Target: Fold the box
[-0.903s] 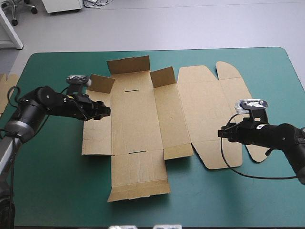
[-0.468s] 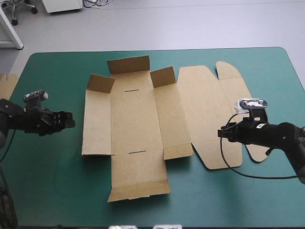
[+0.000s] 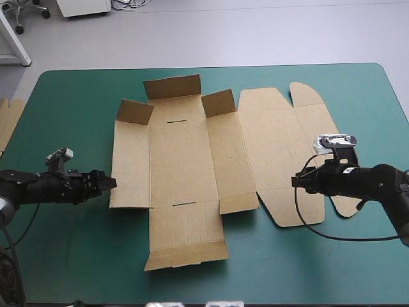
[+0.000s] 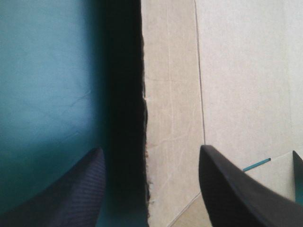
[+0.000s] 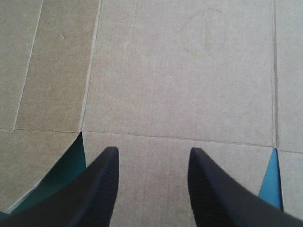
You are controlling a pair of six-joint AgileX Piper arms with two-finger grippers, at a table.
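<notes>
The brown box (image 3: 179,166) lies spread on the teal-green cover, mostly flat. Three flaps along its far side stand raised (image 3: 171,86), and the lid (image 3: 281,141) lies flat to the right. My left gripper (image 3: 110,183) is low at the left panel's outer edge, near its front corner. In the left wrist view the left gripper (image 4: 151,149) is open, and the box (image 4: 236,85) edge runs between its fingers. My right gripper (image 3: 297,181) hovers over the lid's near part. It is open in its own view (image 5: 152,153), with bare box board (image 5: 180,80) under it.
An edge of more brown board (image 3: 7,121) shows at the table's left edge. Teal-green cover (image 3: 77,256) is bare in front of the box and to its left, around my left arm.
My left arm pulled back off the left panel to the table's left, then came in low to that panel's outer edge near the front. The right arm and box have not moved.
</notes>
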